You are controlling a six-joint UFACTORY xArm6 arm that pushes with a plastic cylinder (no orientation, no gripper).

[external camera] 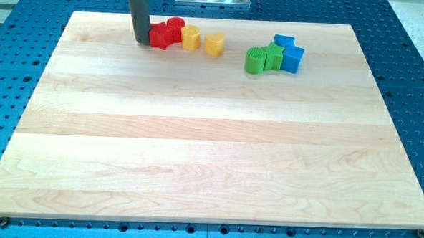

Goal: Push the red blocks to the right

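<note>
Red blocks near the worktop's top edge, my tip touching their left side
Yellow blocks sit just right; rod's top is cut off; no end effector

Eight blocks lie on the wooden board, all to the view's right of the tip. Two are red: one red block touching the tip's right side, and a second red block just beyond it. Two are yellow: a yellow block and a yellow heart-shaped block farther right. Two are green: a green round block and a green block. Two are blue: a blue cube and a blue block, farthest from the tip.
</note>
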